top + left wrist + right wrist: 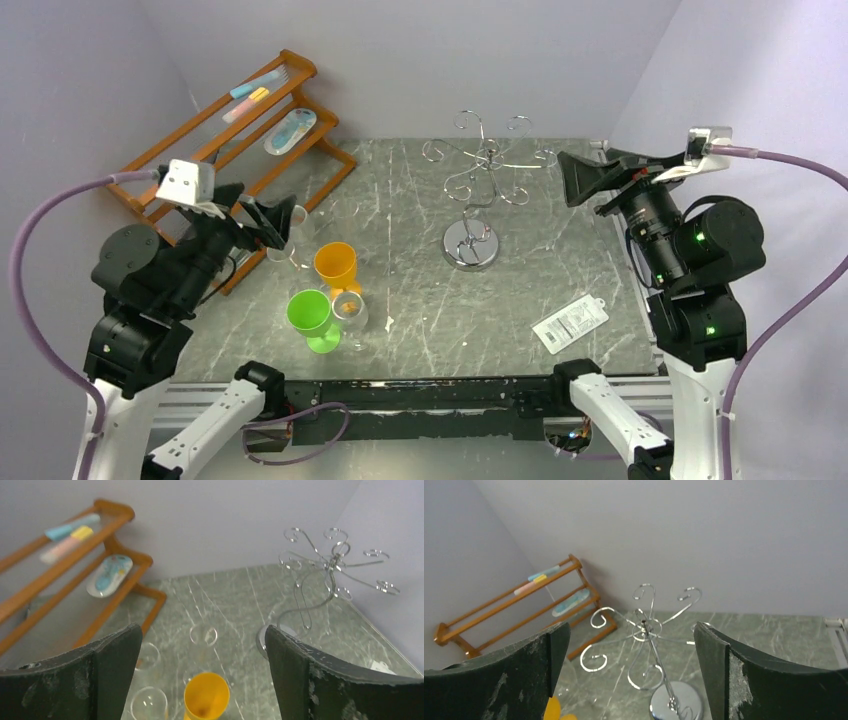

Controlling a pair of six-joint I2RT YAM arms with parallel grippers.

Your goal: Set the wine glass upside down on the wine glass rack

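**Hands.** The left hand [268,222] has its fingers spread wide with nothing between them. It hovers over the left side of the grey marbled bench [560,250], high above a clear wine glass [299,231]. That glass stands upright near the foot of the orange-brown wooden tiered shelf [240,130]. The right hand [578,180] is likewise spread and empty. It is raised at the far right, near the silver wire wine glass rack [487,172] but apart from it.

**Rack.** It has curled arms on a central post and a round chrome base, and it stands far-centre on the bench, well apart from the glass. Nothing hangs on it.

**Clutter.**
- An orange plastic cup [337,265] stands just right of the wine glass.
- A green plastic goblet [313,318] stands nearer.
- A second clear glass [350,310] stands tight against the goblet; I cannot tell whether they touch.
- More clear glassware shows beyond the cup, and its count is hard to read.

**Judgement.** The step in hand is the approach and grasp, so the task is barely begun.

**To do it well:**
- Come in from the shelf side, away from the cup.
- Centre the bowl or stem between the fingers before clenching, and close gently, since glass is slick.
- Lift clear of the neighbouring cups and glasses before inverting.
- Slide the stem into an open curl so the foot rests on the wire.
- Main risk: nudging the light rack.
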